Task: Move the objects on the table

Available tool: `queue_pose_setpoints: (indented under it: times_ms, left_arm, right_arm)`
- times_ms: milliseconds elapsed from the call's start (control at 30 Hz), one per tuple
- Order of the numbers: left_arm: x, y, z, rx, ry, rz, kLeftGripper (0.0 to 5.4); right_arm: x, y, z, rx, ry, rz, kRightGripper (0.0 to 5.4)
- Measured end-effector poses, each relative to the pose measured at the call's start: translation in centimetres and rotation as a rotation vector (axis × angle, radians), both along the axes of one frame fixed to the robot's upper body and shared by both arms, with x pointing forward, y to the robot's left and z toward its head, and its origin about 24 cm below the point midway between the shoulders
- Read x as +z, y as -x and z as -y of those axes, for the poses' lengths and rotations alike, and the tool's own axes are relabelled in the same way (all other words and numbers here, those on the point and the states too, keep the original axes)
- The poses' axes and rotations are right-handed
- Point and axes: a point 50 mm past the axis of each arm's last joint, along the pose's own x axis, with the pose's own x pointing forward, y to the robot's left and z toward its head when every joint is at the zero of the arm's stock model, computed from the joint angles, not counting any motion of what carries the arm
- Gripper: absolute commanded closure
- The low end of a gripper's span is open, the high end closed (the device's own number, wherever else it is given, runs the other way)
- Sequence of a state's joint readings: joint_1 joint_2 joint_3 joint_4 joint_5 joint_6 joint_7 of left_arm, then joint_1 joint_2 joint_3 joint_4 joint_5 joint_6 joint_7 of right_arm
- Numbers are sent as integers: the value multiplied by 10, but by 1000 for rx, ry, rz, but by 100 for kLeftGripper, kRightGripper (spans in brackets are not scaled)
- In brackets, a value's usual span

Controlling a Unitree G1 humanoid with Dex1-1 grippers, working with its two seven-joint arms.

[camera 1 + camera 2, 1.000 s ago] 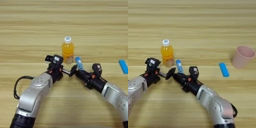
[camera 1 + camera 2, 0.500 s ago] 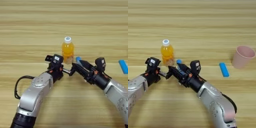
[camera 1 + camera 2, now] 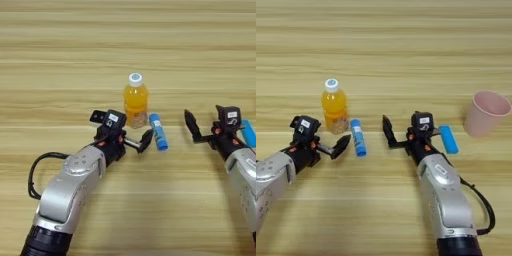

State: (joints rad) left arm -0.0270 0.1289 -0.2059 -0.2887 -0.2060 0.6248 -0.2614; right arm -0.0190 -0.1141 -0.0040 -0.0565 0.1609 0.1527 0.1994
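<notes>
The blue tube lies flat on the table, its long axis running roughly away from the robot, just beside and to the right of the orange drink bottle, which stands upright with its white cap on; the two appear close enough that contact between them cannot be ruled out. No black-and-white block can be made out as a separate item in either view. The left gripper sits low at the near left of the tube, one dark fingertip pointing toward the tube's near end and holding nothing; only one finger shows clearly, but its fingers are spread wide. The right gripper is to the right of the tube, clear of it, empty, with one finger raised (the gripper is wide open too). A second blue piece lies just right of the right gripper, and a pink cup stands well apart at the far right. Judged from this layout, the tube is the likely item in hand. To take it well, approach across its short axis near mid-length, with the fingers spread wider than the tube, and keep the finger nearer the bottle from nudging it, since an upright bottle tips easily. Lift straight up before any sideways travel.
</notes>
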Motion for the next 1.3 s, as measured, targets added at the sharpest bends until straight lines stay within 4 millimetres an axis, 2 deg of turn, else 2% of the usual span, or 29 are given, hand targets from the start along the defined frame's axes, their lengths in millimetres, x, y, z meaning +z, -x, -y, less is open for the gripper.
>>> queue_pose_setpoints:
  times_ms: [267, 467, 600, 1067, 1300]
  left_arm:
    - [-1, 0, 0, 2, -2, -3, 0]
    - [-1, 0, -1, 5, -3, -4, 0]
    - [-1, 0, 0, 6, -2, -3, 0]
    - [-4, -1, 0, 11, -1, -14, 0]
    - [-9, -2, -1, 20, -5, -28, 0]
  right_arm:
    - [-16, -5, 2, -24, 140, -33, 2]
    - [-35, -13, -6, 37, 231, -84, 2]
    - [-35, -17, -16, 93, 253, -66, 2]
    - [-40, -9, -48, 279, 189, -67, 2]
    - [-40, -4, -54, 321, 179, -74, 2]
